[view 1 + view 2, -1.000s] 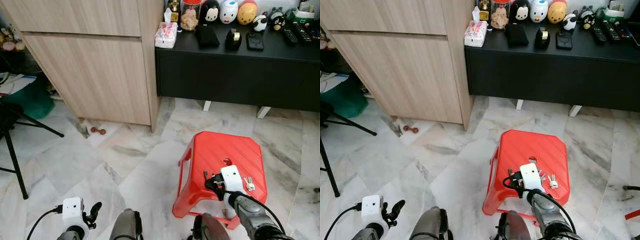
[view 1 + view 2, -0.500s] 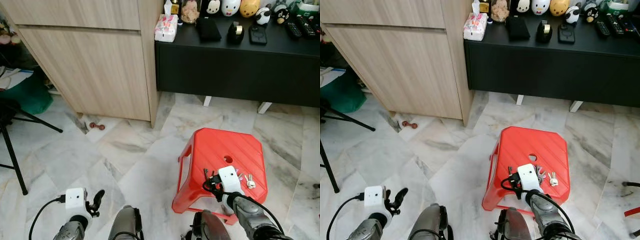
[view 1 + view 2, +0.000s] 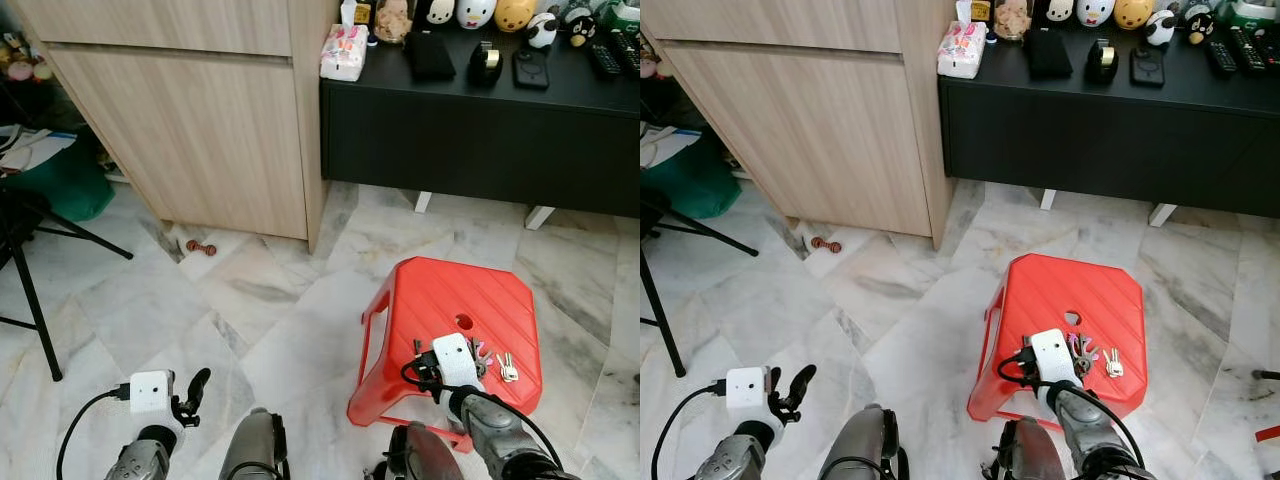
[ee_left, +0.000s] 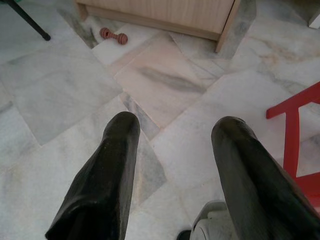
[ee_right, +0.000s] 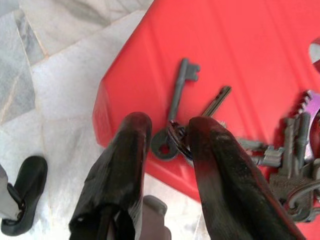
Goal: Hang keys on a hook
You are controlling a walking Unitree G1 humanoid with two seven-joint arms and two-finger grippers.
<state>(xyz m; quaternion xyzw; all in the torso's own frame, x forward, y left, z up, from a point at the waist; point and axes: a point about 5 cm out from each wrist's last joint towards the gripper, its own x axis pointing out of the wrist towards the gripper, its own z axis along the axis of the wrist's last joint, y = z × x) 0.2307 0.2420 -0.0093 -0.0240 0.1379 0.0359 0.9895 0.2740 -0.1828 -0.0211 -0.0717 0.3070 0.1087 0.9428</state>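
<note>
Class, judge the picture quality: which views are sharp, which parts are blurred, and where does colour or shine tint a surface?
Left eye view: evenly lit and sharp, red stool crisp. Right wrist view: keys sharp, the near black fingers soft and tinted red by the stool. Left wrist view: marble floor clear, the fingers blurred.

a bunch of keys (image 5: 260,150) lies flat on the top of a red plastic stool (image 3: 1090,300), near its front edge. the keys are grey metal on a ring, fanned out: one long old-style key (image 5: 176,102) points away, others spread sideways, one with a purple head.
</note>
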